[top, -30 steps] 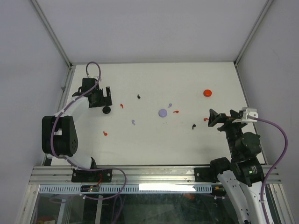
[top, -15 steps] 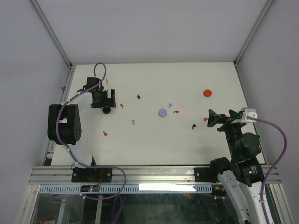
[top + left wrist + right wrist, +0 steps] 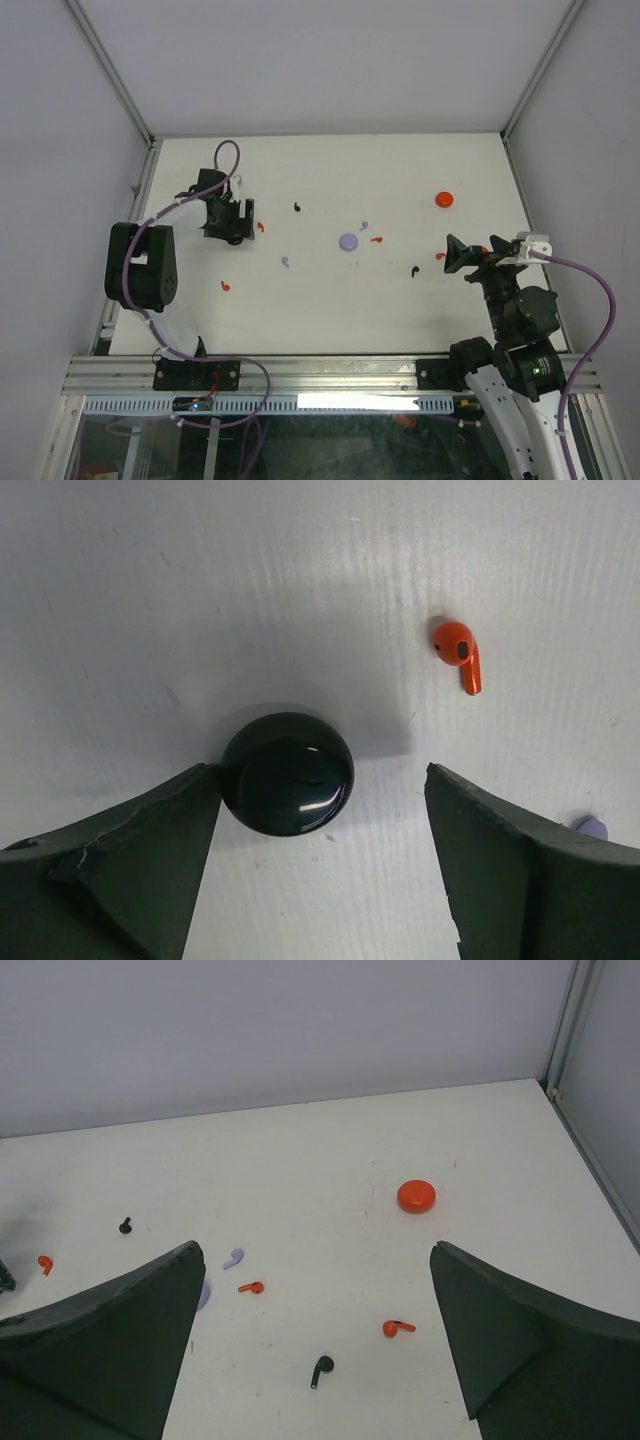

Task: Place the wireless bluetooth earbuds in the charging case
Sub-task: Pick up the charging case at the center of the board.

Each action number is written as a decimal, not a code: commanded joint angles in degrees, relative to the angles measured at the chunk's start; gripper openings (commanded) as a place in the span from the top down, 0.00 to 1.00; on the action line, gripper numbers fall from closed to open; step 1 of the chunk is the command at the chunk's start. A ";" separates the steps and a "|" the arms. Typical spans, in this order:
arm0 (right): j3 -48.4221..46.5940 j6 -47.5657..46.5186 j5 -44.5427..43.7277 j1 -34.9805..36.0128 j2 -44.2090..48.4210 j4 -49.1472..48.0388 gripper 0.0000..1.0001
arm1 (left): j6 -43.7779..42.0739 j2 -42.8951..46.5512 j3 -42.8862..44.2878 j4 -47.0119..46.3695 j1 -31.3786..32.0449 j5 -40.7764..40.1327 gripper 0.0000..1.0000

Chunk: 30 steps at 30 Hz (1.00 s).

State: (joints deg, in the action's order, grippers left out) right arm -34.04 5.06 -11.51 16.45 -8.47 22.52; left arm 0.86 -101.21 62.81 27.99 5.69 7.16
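Two pincers stand wide open, neither holding anything. The left pincer (image 3: 320, 865) straddles the black charging case (image 3: 287, 773), a glossy disc lying shut on the white counter (image 3: 200, 580), one finger (image 3: 120, 865) touching its rim. A clean grasp likely wants the disc centred between both fingers before closing. One red earbud (image 3: 458, 653) lies just beyond it. The right pincer (image 3: 315, 1345) hovers near a black earbud (image 3: 320, 1369) and the red case (image 3: 415, 1196). No brand or writing is legible.
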 commanded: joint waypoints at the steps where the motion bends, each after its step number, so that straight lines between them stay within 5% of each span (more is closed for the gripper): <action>1: -0.37 0.04 0.27 0.43 0.65 -2.93 0.01 | 1.12 3.71 -0.57 1.18 1.22 -3.01 0.16; 17: -0.19 -0.05 0.55 0.73 0.56 -2.90 0.01 | -1.03 0.44 -0.41 0.02 4.23 -12.01 0.23; 30: -0.26 -0.15 0.61 0.82 0.34 -2.90 0.01 | -1.22 0.25 -0.83 -0.66 4.27 -9.74 0.44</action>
State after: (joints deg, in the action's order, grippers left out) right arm -34.04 5.04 -11.49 16.86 -8.45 22.52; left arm 0.58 -100.73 61.36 28.62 9.78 -3.40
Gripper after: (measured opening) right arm 0.990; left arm 0.581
